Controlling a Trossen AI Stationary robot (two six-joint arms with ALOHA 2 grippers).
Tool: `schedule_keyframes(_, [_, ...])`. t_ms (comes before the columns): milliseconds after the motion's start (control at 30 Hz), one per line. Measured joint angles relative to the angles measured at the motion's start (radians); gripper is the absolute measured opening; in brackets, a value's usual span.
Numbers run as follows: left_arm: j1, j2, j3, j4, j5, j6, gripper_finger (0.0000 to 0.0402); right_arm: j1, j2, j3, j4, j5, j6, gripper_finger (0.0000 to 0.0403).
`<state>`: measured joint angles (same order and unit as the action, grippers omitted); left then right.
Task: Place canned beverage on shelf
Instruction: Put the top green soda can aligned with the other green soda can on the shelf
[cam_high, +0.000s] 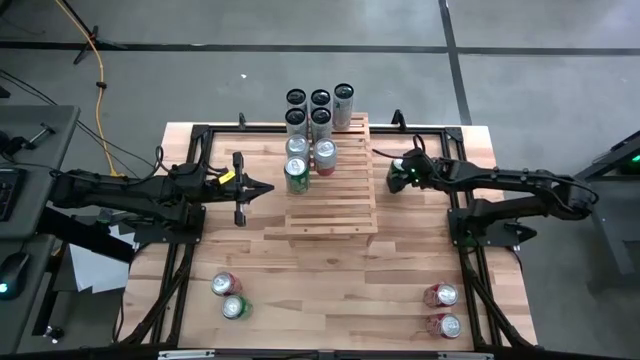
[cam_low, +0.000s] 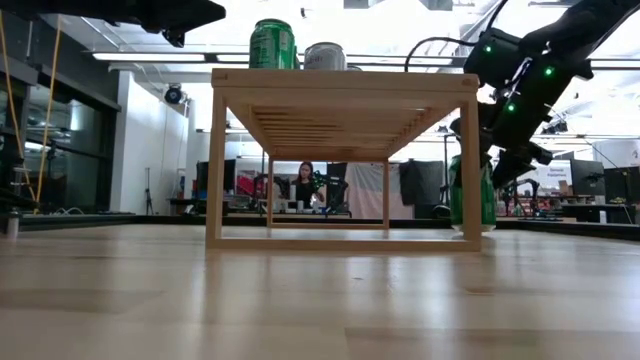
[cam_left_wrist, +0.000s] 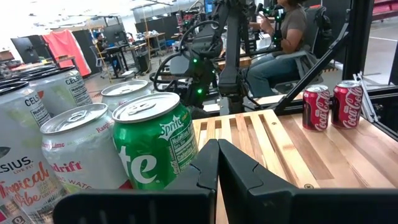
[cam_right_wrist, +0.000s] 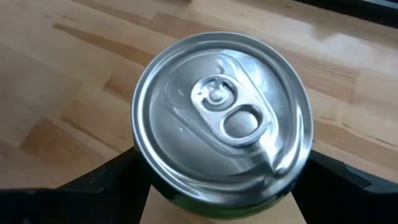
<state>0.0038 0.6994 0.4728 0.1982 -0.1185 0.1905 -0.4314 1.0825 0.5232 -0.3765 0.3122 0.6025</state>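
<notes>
The shelf is a pale slatted wooden rack in the middle of the table; its top shows in the low view. Several cans stand on its far half, among them a green Sprite can. My right gripper is at the shelf's right side, shut on a green can whose silver top fills the right wrist view. My left gripper hovers shut and level at the shelf's left side, beside the Sprite can, touching nothing. My right gripper pinches the green can by its round side wall just below the top rim, one finger on each side. The fingers slant down from the table's right side. The can stands upright beside the shelf's right leg; whether its base is off the table I cannot tell.
Two cans, one red and one green, stand near the table's front left. Two red cans stand near the front right. Dark frame rails run along both sides. People sit at desks beyond the table.
</notes>
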Motion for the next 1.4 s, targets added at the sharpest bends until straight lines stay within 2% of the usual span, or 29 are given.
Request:
schedule_keyframes(233, [0.000, 0.000, 0.000, 0.000, 0.000, 0.000, 0.0000, 0.017, -0.004, 0.000, -0.003, -0.033, 0.011, 0.0317])
schedule_keyframes(533, [0.000, 0.000, 0.000, 0.000, 0.000, 0.000, 0.0000, 0.017, -0.007, 0.006, -0.089, -0.021, 0.053, 0.0317])
schedule_keyframes(1067, [0.000, 0.000, 0.000, 0.000, 0.000, -0.005, 0.0000, 0.059, -0.005, 0.004, -0.076, -0.009, 0.052, 0.0317])
schedule_keyframes(1300, [0.000, 0.000, 0.000, 0.000, 0.000, -0.005, 0.0000, 0.058, -0.004, 0.002, -0.064, -0.006, -0.078, 0.0317])
schedule_keyframes(1400, [0.000, 0.000, 0.000, 0.000, 0.000, -0.005, 0.0000, 0.058, -0.004, 0.002, -0.064, -0.005, -0.062, 0.0317])
